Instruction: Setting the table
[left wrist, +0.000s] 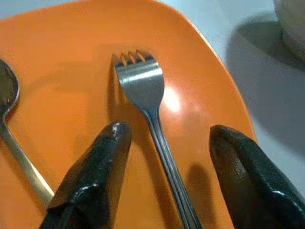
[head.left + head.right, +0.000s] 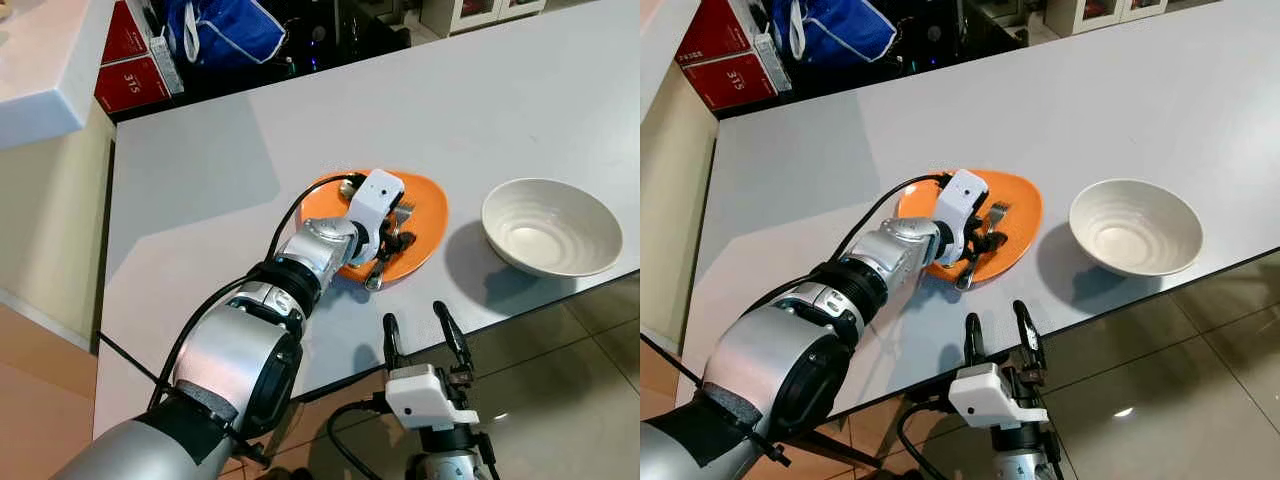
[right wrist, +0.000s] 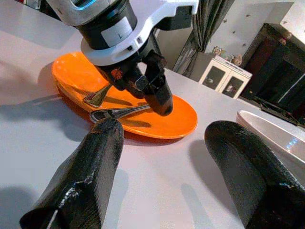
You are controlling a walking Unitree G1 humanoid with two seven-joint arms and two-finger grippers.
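The left gripper [image 1: 167, 143], fingers apart, is straddling the fork [image 1: 147, 100] lying on the orange plate [image 2: 425, 215] near the table's front edge. Thin, stiff and probably slippery, it wants pinching mid-handle. The right gripper [image 2: 420, 335], fingers apart, is hovering above the edge.

The left end effector [image 2: 393, 238] hides part of the fork [image 1: 147, 102] handle.

Head stereo pair looks steeply down over the desk [image 2: 200, 170]. Left wrist view sits very close above the plate [image 1: 57, 109]. Right wrist view looks low across the desk at that plate.
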